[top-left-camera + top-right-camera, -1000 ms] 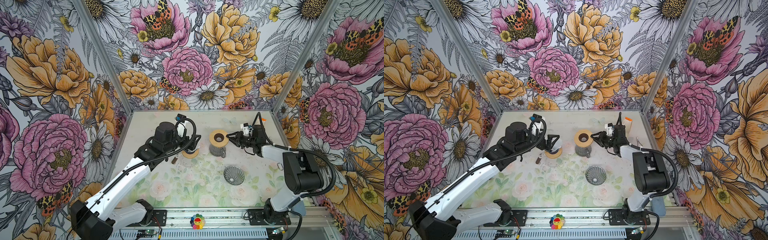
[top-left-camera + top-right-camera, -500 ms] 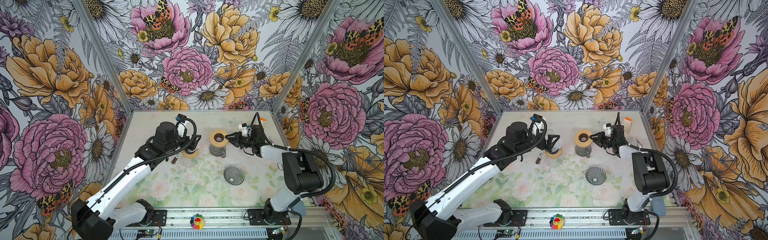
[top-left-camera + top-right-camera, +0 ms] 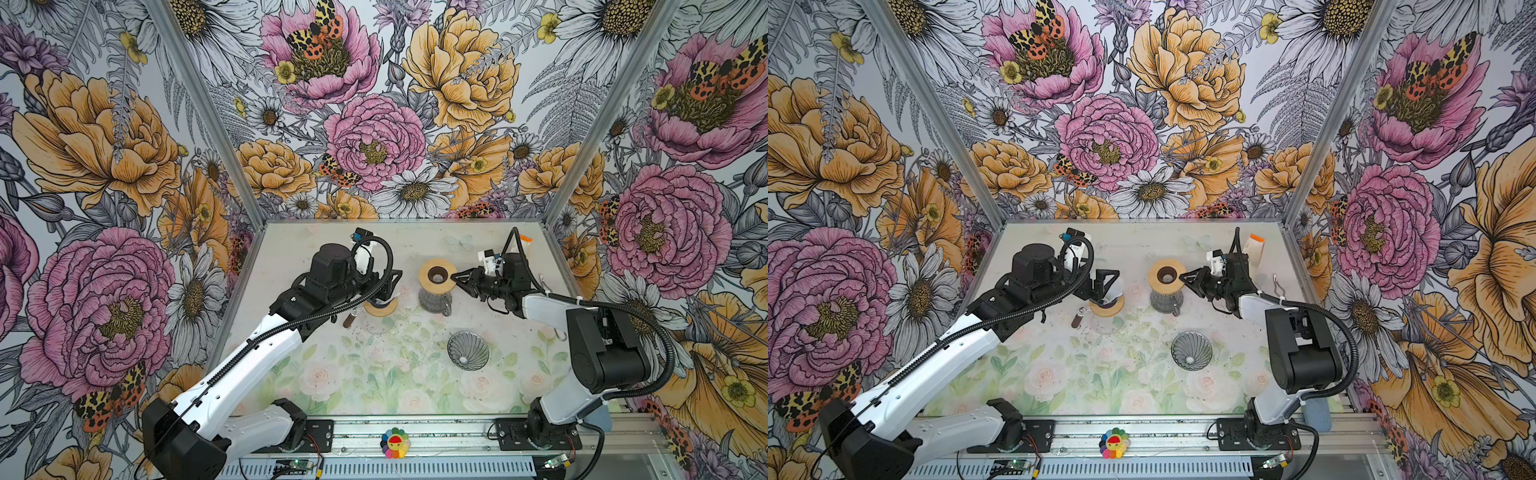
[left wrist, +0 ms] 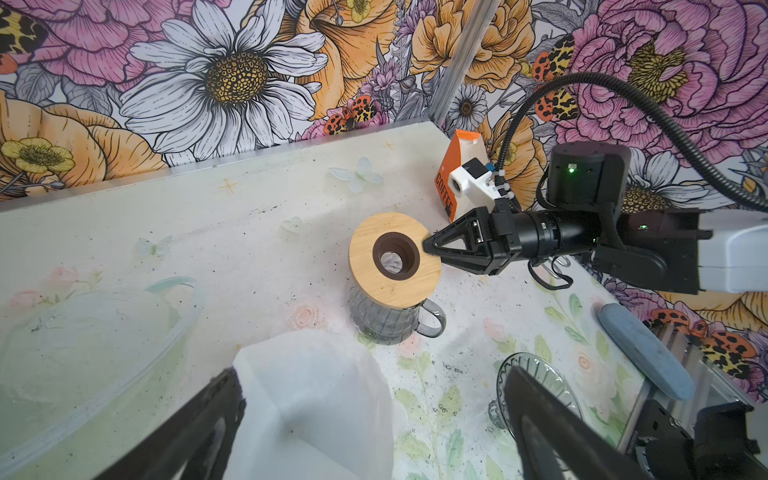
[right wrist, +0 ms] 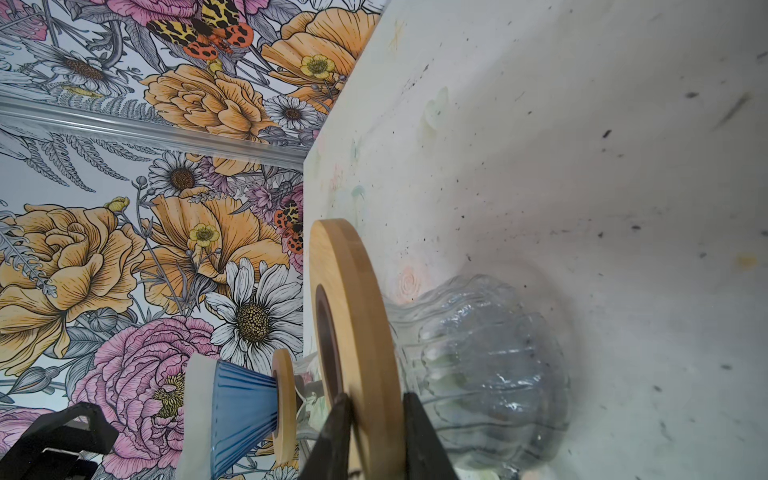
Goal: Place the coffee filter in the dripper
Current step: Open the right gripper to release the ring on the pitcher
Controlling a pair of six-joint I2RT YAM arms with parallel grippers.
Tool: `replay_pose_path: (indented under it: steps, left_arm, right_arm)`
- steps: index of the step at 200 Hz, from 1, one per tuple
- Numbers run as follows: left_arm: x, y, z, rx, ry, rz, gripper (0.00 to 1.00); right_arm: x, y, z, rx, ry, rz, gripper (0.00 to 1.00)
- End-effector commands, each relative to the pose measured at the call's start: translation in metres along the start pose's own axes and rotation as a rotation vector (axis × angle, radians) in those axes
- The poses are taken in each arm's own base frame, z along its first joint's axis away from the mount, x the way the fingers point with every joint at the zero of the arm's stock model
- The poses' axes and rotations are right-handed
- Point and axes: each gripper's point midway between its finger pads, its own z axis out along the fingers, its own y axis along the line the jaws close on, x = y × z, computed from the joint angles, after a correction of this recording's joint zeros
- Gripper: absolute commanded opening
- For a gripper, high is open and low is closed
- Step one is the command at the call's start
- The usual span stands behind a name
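Coffee filter (image 4: pixel 316 395) sits in blue dripper (image 5: pixel 241 411); left hand (image 4: pixel 372 372) wide open, right hand (image 5: pixel 374 401) pinches wooden ring (image 4: pixel 395 291).

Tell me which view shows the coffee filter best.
Left wrist view: the coffee filter sits large between the open fingers. The right wrist view shows its white rim side-on; in both top views the left gripper mostly hides it.
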Motion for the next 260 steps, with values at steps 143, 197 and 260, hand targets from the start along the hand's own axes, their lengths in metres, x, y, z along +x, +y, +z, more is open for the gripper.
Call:
replay_pose_path:
  steps: [143,197,260]
  left_arm:
    - [0.003,-0.001,-0.006,0.008,-0.007,0.001,0.99]
    - [0.003,0.001,-0.008,0.003,-0.012,-0.002,0.99]
    - [-0.003,-0.002,-0.007,0.016,-0.017,0.001,0.99]
  right_arm:
    - [0.018,0.015,-0.009,-0.013,-0.001,-0.041,0.22]
    - [0.022,0.003,-0.010,0.018,-0.011,-0.026,0.22]
    - [0.024,0.006,-0.019,0.044,-0.016,-0.065,0.31]
